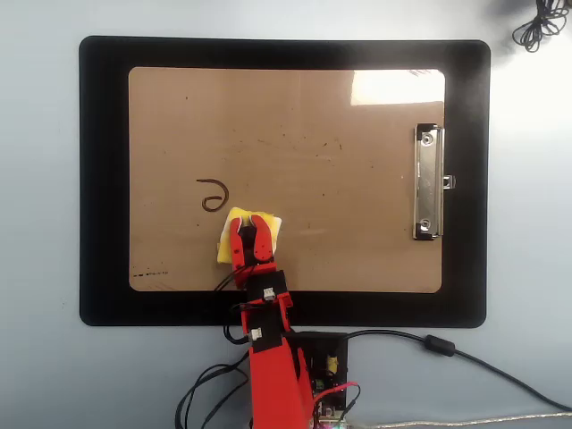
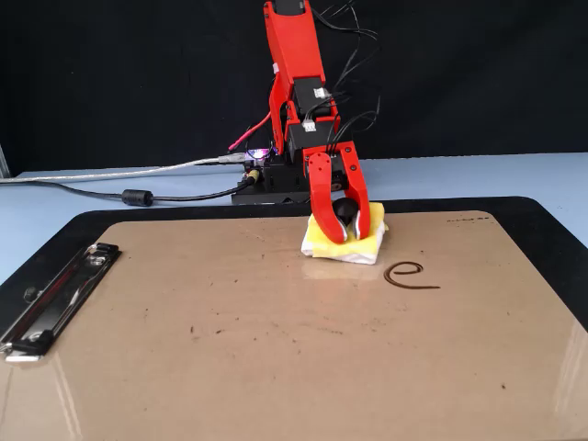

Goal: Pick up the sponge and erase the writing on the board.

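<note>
The yellow sponge [image 1: 238, 218] [image 2: 321, 237] lies flat on the brown board [image 1: 313, 116] [image 2: 230, 349], near its edge by the arm's base. My red gripper [image 1: 248, 225] [image 2: 344, 220] is shut on the sponge's black knob [image 2: 345, 212] and presses the sponge down. Of the writing, only one dark letter "e" [image 1: 214, 194] [image 2: 408, 275] shows, just beside the sponge. The board's silver clip [image 1: 428, 183] [image 2: 50, 299] is at the far short edge.
The board rests on a larger black mat [image 1: 103, 179] [image 2: 551, 220]. The arm's base [image 1: 326, 366] [image 2: 271, 179] and its cables [image 2: 110, 188] sit just off the mat. A coiled black cord [image 1: 539, 22] lies at the top right corner of the overhead view.
</note>
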{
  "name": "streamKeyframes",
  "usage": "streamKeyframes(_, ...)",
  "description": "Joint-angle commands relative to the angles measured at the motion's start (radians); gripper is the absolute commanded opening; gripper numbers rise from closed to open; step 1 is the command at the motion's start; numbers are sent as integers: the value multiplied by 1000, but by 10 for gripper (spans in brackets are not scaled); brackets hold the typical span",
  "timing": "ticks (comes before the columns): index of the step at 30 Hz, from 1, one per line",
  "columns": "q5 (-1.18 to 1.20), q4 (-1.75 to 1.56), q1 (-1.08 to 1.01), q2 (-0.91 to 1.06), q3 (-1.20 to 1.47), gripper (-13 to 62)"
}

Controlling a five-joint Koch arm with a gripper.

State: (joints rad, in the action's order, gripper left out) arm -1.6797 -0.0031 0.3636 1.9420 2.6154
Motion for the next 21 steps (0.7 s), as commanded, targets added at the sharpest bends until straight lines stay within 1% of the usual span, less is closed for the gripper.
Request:
streamKeyframes(1, -18, 2, 51, -84, -114, -81)
streamKeyframes(4, -25, -8, 101, -331, -316, -81)
streamKeyframes(5, -31, -8, 112, -446, -422, -81)
streamKeyframes(8, -51, -6, 114, -603, -591, -81)
streamKeyframes(10, -52, 0, 115, -594, -581, -81)
streamKeyframes(11, -51, 3, 115, -558, -548, -81)
streamKeyframes(16, -52, 9, 166, -179, -192, -81)
streamKeyframes(17, -52, 14, 179, -129, -155, -81)
streamKeyframes(19, -54, 18, 209, -94, -138, -81)
streamKeyframes(21, -54, 8, 241, -146, -155, -81)
